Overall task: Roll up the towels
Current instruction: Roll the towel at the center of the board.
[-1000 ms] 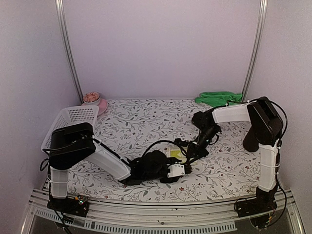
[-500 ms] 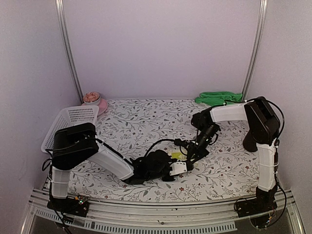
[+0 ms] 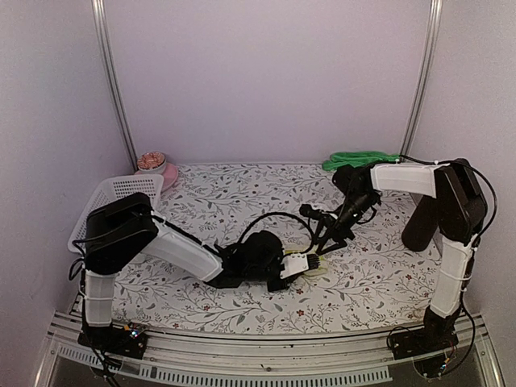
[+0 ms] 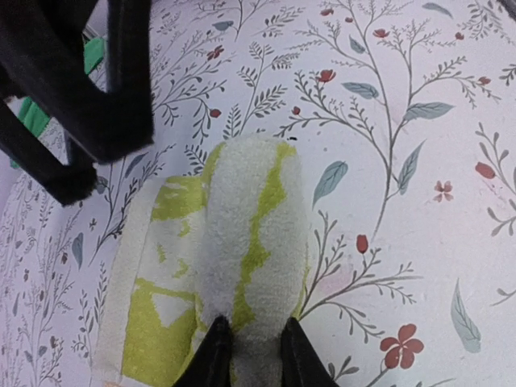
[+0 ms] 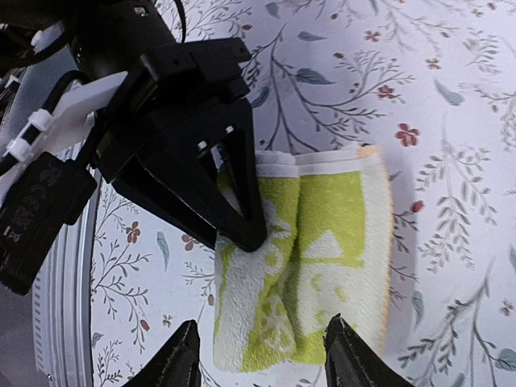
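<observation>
**Yellow-lime towel half rolled; left grip on the roll end**

Location: small yellow-lime cloth towel with pale white markings (image 4: 254, 234) near the middle of the flower-printed table cover (image 3: 226, 201), towards the near edge. Partly rolled: thick roll on one side, flat unrolled flap (image 4: 153, 322) beside it.

Key relation: in the left wrist view, runs straight away from the left gripper (image 4: 251, 359), long axis in line with the fingers. Overhead, roughly left to right. Flap on the far side of the roll, towards the right gripper (image 5: 262, 359).

Left gripper: closed on the near end of the roll, one fingertip on each side. Arm stretched low and rightward from its base, forearm almost flat over the table.

Right gripper: spread wide, holding nothing. Hangs just beside the flap; contact with the cloth not discernible. Forearm angled down and leftward from the raised elbow.

Judgement: left arm nearer and already on the roll, so further rolling means turning across the long axis, onto the flap. Likely needs the right fingers to pin the flap's free edge. Risk: only one end pinched, so possible loosening or coning at the far end.

Second item: plain bright green cloth towel (image 3: 363, 159) bunched at the back right edge, well apart from both grippers, not yet rolled.
</observation>
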### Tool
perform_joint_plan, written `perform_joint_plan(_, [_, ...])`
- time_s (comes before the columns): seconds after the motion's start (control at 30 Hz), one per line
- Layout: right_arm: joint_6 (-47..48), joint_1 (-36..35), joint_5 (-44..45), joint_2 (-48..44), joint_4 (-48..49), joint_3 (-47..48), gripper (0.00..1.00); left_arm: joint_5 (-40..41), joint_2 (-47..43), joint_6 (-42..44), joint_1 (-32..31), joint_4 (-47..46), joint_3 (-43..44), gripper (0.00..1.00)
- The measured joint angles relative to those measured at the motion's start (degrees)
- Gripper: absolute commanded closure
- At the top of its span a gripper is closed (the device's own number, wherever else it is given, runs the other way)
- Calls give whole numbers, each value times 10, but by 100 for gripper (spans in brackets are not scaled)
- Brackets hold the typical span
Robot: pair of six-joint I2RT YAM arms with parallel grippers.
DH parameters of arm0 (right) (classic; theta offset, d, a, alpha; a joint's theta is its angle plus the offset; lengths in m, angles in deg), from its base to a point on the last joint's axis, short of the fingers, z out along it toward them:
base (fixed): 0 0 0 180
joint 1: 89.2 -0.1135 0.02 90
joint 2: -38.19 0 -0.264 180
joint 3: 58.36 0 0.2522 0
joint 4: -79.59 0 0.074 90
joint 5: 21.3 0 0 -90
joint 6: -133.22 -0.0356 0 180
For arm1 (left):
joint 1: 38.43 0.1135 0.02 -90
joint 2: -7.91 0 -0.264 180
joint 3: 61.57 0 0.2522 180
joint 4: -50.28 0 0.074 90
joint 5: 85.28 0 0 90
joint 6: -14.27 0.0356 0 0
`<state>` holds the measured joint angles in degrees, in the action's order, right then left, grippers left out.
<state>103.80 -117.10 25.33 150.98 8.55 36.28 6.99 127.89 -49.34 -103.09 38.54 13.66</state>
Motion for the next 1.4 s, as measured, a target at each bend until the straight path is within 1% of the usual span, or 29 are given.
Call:
perform_joint_plan(0.1, [-7,26,-3,-21,17,0,44,-34,0,-10,16,43,23,81])
perform_joint_plan(0.2, [-24,41,1,-23,32,0,43,-78,0,-18,39,93,50,81])
perform_joint_plan(0.4, [-57,43,9,-23,52,1,41,-158,4,-33,84,196,107,81])
perform_joint_plan(0.57, [-67,43,1,-29,85,-16,42,-217,28,-43,111,281,170,80])
perform_joint_plan(0.7, [-59,43,-9,-89,144,-99,45,-257,47,-48,124,344,218,80])
perform_joint_plan(0.87, [-54,45,-23,-178,230,-193,46,-298,66,-52,141,388,252,80])
perform_joint_plan(0.97, [-41,42,-19,-229,299,-260,46,-315,72,-52,148,411,266,80])
perform_joint_plan(1.03, [-34,35,-5,-250,338,-294,46,-326,80,-52,152,430,282,80])
perform_joint_plan(1.13, [-23,5,35,-263,400,-333,48,-344,95,-53,159,460,310,80])
perform_joint_plan(1.27, [-22,-36,95,-263,467,-355,48,-364,112,-53,166,492,340,80])
perform_joint_plan(1.4, [-22,-69,159,-261,526,-369,48,-369,117,-54,168,509,352,80])
